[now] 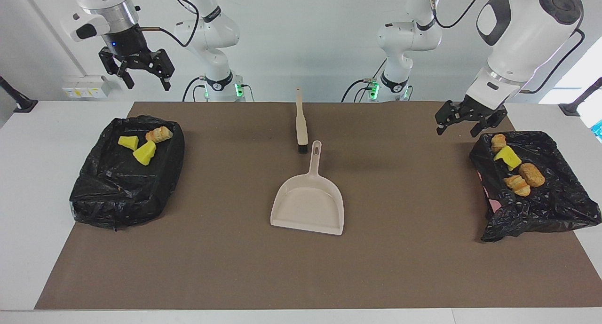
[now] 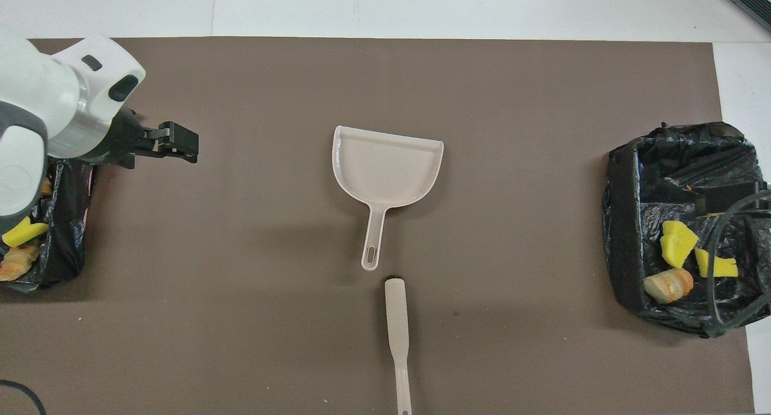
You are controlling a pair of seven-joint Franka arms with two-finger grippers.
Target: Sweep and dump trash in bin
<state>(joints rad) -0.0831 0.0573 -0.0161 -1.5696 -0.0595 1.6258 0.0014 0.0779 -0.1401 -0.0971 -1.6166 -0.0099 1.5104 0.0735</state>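
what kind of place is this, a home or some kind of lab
Most likely a robot lab or test bench, not a home. Two white robot arms stand at a white table covered by a brown mat. On it lie a dustpan, a hand brush and two bag-lined bins holding trash scraps.
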